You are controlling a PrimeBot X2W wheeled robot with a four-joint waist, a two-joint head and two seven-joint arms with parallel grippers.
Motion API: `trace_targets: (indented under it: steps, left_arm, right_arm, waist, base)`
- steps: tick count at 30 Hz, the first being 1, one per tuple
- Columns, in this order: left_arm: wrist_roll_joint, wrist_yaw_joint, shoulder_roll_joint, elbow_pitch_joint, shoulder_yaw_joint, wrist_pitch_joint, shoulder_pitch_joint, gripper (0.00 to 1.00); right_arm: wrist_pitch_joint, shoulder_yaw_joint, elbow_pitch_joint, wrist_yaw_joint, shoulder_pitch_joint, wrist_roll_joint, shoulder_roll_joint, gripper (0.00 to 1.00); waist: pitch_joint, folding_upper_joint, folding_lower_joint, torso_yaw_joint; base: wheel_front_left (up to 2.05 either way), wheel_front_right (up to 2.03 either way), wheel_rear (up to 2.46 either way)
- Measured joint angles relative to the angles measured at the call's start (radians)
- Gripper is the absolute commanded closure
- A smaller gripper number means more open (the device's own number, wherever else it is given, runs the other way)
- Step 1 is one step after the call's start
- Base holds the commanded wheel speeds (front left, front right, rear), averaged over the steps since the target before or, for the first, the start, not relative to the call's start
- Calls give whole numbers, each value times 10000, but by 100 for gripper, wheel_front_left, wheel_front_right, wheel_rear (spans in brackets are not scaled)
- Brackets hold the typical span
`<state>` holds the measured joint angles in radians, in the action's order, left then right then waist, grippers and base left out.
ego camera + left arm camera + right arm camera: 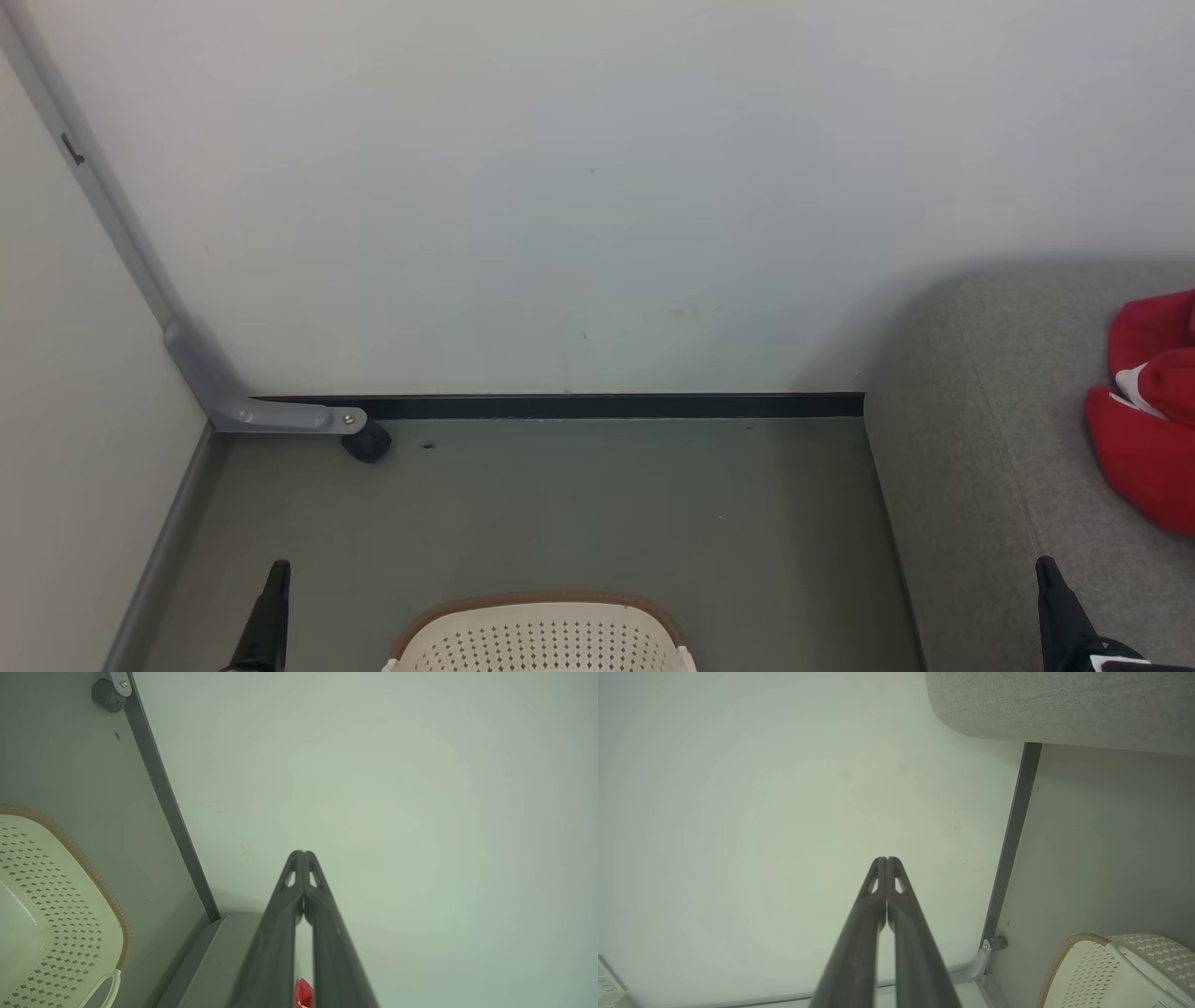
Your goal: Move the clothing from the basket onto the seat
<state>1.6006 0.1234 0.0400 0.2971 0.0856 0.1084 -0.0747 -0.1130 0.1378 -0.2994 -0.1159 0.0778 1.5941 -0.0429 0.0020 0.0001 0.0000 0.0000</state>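
Flanking the cream perforated plastic basket [541,605], the left tool [279,567] and right tool [1045,564] each hold their fingers together, empty. Soft bright red clothing [1146,420] lies on the grey fabric seat [971,448]. Best to check inside the basket before any reach.

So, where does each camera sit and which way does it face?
Head view: on the head, looking down at basket, seat and red clothing; left gripper, right gripper show.
Left wrist view: on that wrist, facing the wall along the shut left gripper.
Right wrist view: likewise, facing the wall along the shut right gripper.
Both wrist views share the wall and basket.
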Motion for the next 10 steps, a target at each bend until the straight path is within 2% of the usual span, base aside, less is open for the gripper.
trace_targets:
  steps: [10]
  left_arm:
    - [0,2,0,0,0,0,0,100]
  right_arm:
    - [0,0,0,0,0,2,0,100]
  waist:
    - [0,0,0,0]
  base:
    - [0,0,0]
